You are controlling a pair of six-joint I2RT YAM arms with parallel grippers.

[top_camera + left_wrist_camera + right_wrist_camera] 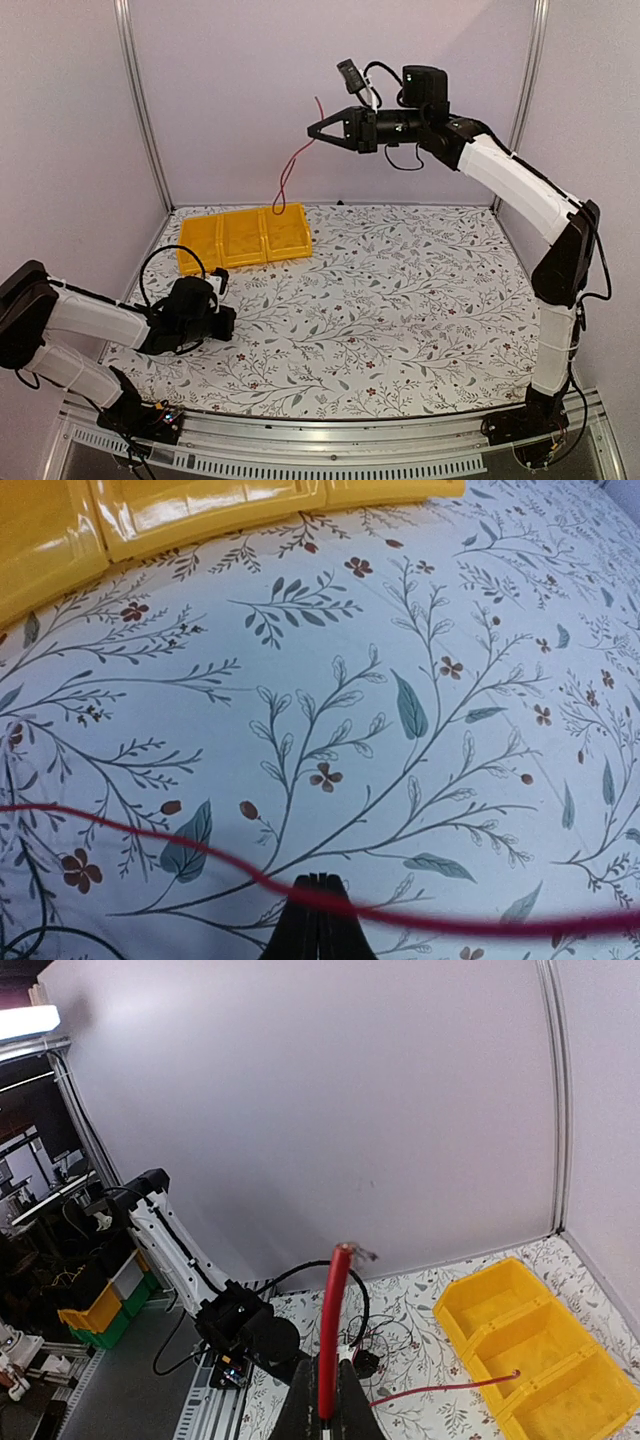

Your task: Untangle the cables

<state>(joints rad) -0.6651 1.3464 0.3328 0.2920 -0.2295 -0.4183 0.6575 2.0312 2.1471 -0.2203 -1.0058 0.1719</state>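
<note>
- The red wire [288, 175] is thin, smooth and limp. It hangs from the right jaws, high at 12 o'clock, down toward a glossy yellow plastic tray [245, 238] at 10 o'clock.
- The counter [400, 300] is pale and printed with leafy sprigs.
- Only the right wrist view shows a short stub standing upright out of the pinching right jaws, with bare strands at its tip.
- Only the left wrist view shows the red wire blurred across the left jaws, which are pressed together; I cannot tell whether they pinch it. Thin black wires [50, 930] lie at 7 o'clock.
- The right arm [510, 180] reaches up and leftward; the left arm [100, 320] crouches low at 8 o'clock.
</note>
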